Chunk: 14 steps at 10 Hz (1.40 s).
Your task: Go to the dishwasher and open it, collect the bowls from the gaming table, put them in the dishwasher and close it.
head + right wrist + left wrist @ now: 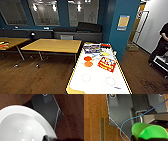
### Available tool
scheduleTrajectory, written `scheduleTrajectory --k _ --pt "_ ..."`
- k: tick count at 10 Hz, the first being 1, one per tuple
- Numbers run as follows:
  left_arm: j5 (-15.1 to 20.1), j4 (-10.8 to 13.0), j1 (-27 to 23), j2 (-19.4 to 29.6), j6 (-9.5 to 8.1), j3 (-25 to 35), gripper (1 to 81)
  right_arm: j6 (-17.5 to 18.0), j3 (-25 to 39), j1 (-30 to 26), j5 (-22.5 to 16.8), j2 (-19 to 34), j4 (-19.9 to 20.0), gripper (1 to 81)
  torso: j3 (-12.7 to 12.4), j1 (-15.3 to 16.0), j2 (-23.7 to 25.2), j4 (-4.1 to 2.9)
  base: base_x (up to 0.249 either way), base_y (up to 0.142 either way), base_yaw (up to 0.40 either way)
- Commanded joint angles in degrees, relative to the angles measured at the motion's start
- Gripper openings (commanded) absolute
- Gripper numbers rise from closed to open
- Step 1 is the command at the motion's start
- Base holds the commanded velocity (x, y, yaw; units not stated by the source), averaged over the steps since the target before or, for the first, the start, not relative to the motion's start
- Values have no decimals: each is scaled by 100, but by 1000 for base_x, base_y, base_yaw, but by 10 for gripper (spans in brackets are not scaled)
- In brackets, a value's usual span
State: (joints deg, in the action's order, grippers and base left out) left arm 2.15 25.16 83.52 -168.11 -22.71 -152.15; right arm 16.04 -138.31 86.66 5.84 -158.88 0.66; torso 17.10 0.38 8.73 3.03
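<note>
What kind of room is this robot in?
Probably an office break or games room: a long white gaming table carries board-game boxes and orange bowls, wooden tables stand beside it, and a dark sofa sits by the glass wall.

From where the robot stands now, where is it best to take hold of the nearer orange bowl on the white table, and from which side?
Probably by the rim, coming from above. The nearer orange bowl appears to sit mouth up on the gaming table, touching or nearly touching the second orange bowl behind it. The side towards the robot looks free, so I would pinch the near rim there.
</note>
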Motion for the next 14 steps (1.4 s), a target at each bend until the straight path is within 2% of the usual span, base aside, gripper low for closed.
scheduleTrajectory --k 1,5,6,7,9,10,12,14 --pt "330 59 -147 -39 4 -148 10 -22 -344 -215 -320 -50 -198 10 0 2 0 0 -132 0 0" --pt "322 94 -112 -338 4 -579 10 -22 -415 -171 -320 -191 -268 10 0 0 0 0 -131 0 0" --pt "322 94 -112 -347 4 -579 10 -22 -406 -171 -320 -199 -268 10 -310 0 0 0 -132 0 0" --pt "322 94 -112 -338 4 -579 10 -22 -406 -171 -320 -199 -268 10 -467 0 0 0 -132 0 0" --pt "322 94 -112 -320 12 -579 10 -22 -406 -171 -320 -208 -268 10 -620 2 0 0 -132 0 0" --pt "322 94 -112 -320 4 -579 10 -22 -406 -171 -320 -208 -268 10 -380 0 0 0 -132 0 0" --pt "322 94 -111 -320 12 -579 10 -22 -406 -179 -320 -217 -268 10 -509 -9 7 0 -131 0 0" --pt "322 94 -112 -329 12 -579 10 -22 -432 -171 -320 -261 -268 10 -520 -11 9 0 -131 0 0"
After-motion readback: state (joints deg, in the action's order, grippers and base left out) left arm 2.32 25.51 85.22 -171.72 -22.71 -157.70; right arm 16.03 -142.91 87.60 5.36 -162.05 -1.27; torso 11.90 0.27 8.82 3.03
